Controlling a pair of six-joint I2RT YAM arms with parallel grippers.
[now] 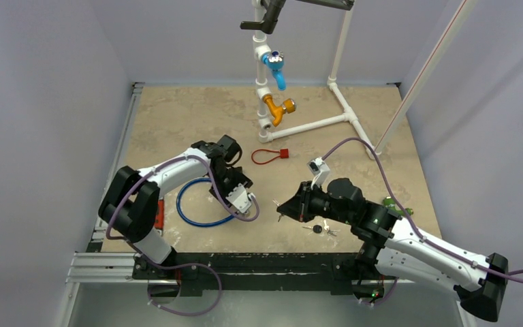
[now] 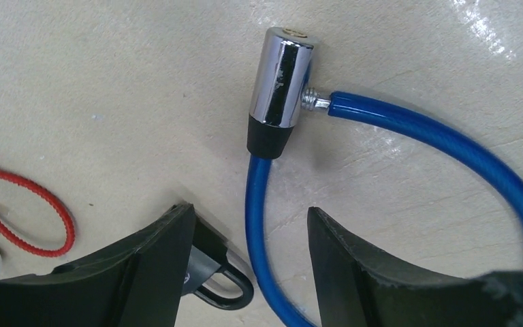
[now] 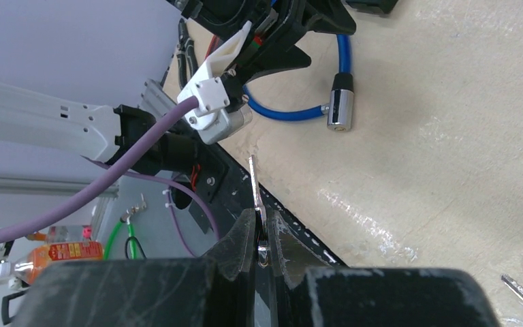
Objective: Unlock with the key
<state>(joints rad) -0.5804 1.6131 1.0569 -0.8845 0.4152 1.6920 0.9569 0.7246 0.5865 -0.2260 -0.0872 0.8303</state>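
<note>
I clamp the key [image 3: 254,184] blade-forward in the right gripper [image 3: 261,235] for insertion. The left gripper [image 2: 248,218], jaws wide, straddles the blue cable [image 2: 422,129], apparently to brace it.

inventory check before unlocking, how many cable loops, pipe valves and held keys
cable loops: 2, blue cable lock and red cable
pipe valves: 2, blue valve and orange valve
key held by right end effector: 1
total: 5
</note>
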